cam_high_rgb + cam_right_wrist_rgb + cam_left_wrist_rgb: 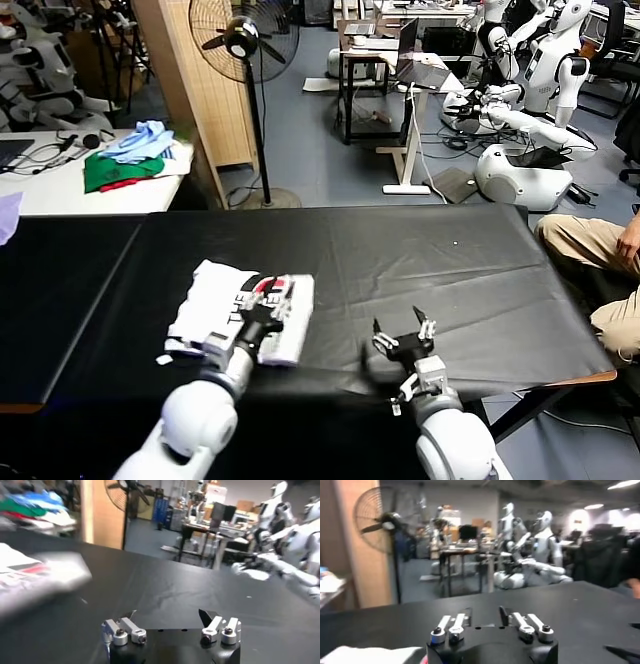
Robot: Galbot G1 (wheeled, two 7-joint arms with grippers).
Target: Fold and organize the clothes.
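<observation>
1 plain white cotton T-shirt [240, 315] with a black-and-red logo print is lying folded into a compact rectangle on the black-covered table [450, 270], at about 9 o'clock from the table's middle, near the front edge.

Handling, as a judgement: it is looking light, soft and limp, likely to sag and unfold if lifted by 1 corner. Best hold is probably across a folded edge, pinching all layers together, or 1 gripper at each end of the long side.

The left gripper [268, 312] is hovering over the shirt's right-hand part, by the logo; in its wrist view the fingers are standing apart with nothing between them, so released. The right gripper [404, 335] is waiting at about 3 o'clock from the shirt, well apart from it, jaws spread wide and empty.

Hard to make out:
- The left arm is covering the shirt's near right portion, so whether the gripper is touching cloth cannot be told.
- The logo is only partly showing.
- The number of folded layers is not readable.
- Both wrist views are catching only a blurred corner of the shirt.

A pile of blue, green and red garments [135, 155] is sitting on a white side table [60, 190] at 11 o'clock.
</observation>
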